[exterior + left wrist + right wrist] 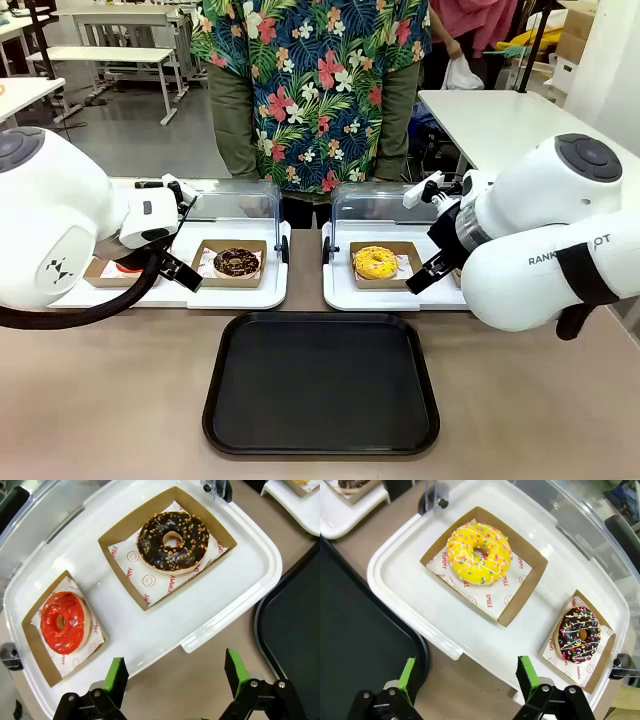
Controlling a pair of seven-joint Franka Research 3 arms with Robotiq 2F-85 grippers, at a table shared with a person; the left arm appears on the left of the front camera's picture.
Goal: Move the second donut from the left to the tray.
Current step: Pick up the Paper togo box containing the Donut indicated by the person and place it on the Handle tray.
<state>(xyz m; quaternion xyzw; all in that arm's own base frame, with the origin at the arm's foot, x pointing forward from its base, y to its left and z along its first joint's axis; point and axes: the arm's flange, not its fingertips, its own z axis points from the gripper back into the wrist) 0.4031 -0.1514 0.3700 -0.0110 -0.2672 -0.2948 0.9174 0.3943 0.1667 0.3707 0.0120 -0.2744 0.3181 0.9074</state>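
The second donut from the left (236, 262) is a dark chocolate ring with pale nut speckles (173, 542). It sits in a small brown cardboard tray on the left white display tray (165, 625). My left gripper (175, 680) hovers open over that display tray's near edge, short of the donut and holding nothing. The large black tray (320, 385) lies at the table's near middle, and its rim shows at the edge of the left wrist view (295, 630). My right gripper (467, 677) stands open above the right display tray's near edge.
A red-glazed donut (62, 621) lies left of the chocolate one. A yellow donut (479, 554) and a dark sprinkled donut (579, 634) lie on the right white display tray (410, 580). Clear lids (235, 205) stand raised behind both trays. A person (310, 90) stands at the far side.
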